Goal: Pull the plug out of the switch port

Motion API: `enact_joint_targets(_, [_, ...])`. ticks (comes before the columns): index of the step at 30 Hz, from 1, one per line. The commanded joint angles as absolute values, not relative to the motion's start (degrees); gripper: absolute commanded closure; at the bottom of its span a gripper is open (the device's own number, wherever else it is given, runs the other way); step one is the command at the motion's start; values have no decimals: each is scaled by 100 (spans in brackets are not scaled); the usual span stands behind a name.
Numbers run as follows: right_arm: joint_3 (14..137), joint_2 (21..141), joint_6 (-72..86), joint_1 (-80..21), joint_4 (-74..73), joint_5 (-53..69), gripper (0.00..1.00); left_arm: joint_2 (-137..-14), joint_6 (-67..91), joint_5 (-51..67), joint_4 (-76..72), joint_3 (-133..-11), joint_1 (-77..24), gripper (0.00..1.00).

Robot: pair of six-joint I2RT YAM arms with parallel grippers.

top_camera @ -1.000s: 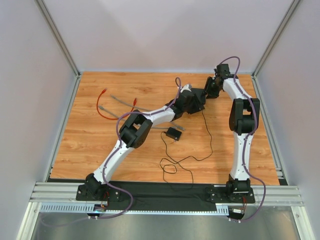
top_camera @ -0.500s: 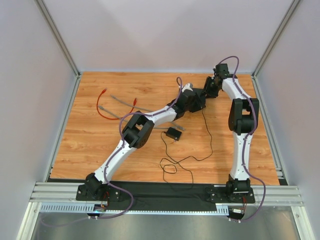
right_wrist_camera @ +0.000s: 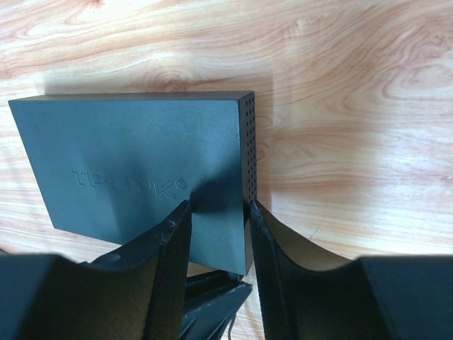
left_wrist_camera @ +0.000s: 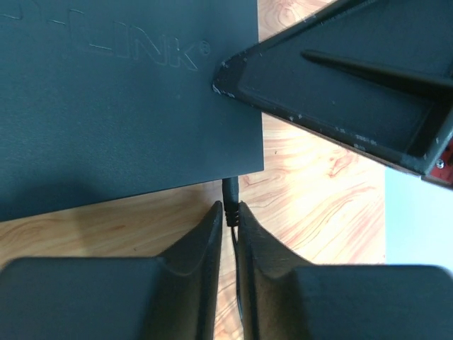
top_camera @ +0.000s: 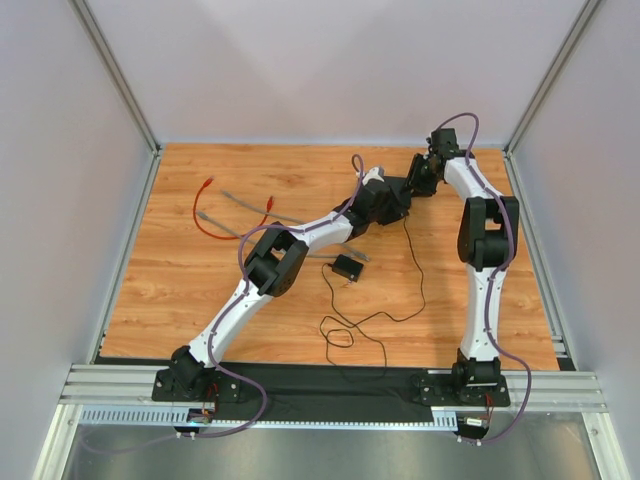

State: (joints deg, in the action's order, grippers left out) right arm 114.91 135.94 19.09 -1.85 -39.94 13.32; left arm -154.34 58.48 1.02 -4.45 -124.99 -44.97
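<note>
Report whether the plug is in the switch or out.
In: the plug runs into the switch edge, pinched by the left pincer.

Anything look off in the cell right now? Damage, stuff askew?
Nothing stands out. The plug sits straight in the switch, left end effector pinched on it; right end effector straddles the switch's corner, jaws apart. Only untidy bit: the black cord loops loosely across the table.
</note>
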Motion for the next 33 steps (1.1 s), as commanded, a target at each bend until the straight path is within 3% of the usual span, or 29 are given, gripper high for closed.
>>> enact_joint_targets(1, [10996, 13623, 1854, -264, -4368, 879, 61, -15539, 5889, 44, -404, -12639, -4474, 83])
enact_joint_targets(6, [10715, 13448, 1846, -281, -4333, 826, 61, -15478, 5819, 88, -343, -12569, -4447, 100])
enact_joint_targets(33, [11100, 13833, 2004, -299, -4553, 1011, 66, -15223, 5704, 729, -26, -12234, -4342, 100])
